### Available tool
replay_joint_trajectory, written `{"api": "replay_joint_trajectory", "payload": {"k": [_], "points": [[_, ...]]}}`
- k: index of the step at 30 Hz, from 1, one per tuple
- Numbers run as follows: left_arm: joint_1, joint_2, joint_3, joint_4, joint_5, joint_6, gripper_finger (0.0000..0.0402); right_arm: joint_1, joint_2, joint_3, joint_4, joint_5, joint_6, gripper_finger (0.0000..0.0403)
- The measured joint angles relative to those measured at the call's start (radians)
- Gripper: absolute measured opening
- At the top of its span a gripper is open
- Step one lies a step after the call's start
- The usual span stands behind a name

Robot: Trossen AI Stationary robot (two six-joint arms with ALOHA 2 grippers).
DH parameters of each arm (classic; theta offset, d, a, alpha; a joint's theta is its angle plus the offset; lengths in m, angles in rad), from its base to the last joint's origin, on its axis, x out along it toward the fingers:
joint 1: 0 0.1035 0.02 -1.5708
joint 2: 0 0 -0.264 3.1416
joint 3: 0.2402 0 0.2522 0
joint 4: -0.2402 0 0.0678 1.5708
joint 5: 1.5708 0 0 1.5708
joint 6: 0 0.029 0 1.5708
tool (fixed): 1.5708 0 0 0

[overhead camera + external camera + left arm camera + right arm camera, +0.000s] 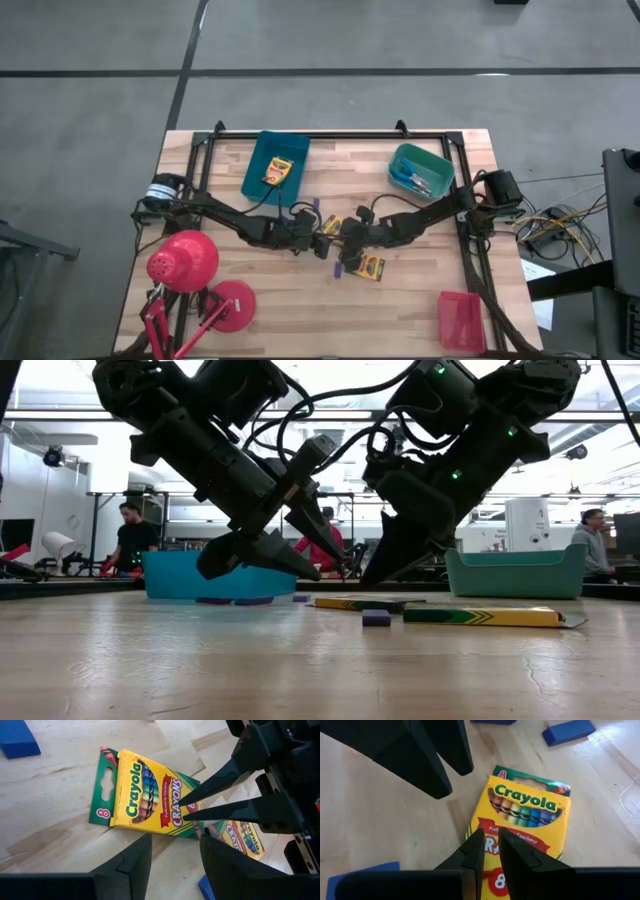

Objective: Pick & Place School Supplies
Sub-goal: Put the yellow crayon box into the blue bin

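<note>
A yellow crayon box (145,790) lies flat on the table's middle (330,225), face up. My left gripper (172,857) hovers open just left of it, touching nothing. My right gripper (491,851) comes from the right with only a narrow gap between its fingers, whose tips (182,802) stand over the box's printed face. A second crayon box (368,266) lies flat nearer the front, and a third (277,172) lies in the blue tray (258,180). Blue-handled scissors (412,181) lie in the teal tray (440,162). Small purple sticks (316,207) (376,618) lie on the wood. My right gripper slants down from the table's right over the lower end of the box's top face (492,837). The face shows through the gap between its fingers, so nothing is pinched. Whether the fingertips touch the box or hover just above it I cannot tell.
A red desk lamp (185,262) stands at the near left corner, and a red tray (460,320) at the near right. A dark frame (330,133) runs along the table's far edge and sides. People show in the room beyond the table.
</note>
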Motion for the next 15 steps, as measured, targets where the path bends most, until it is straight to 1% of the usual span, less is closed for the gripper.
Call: {"api": "replay_joint_trajectory", "payload": {"k": [15], "points": [[0.000, -0.002, 0.005, 0.001, 0.001, 0.045, 0.0172, 0.000, 0.000, -0.017, 0.010, 0.009, -0.003, 0.0052]]}}
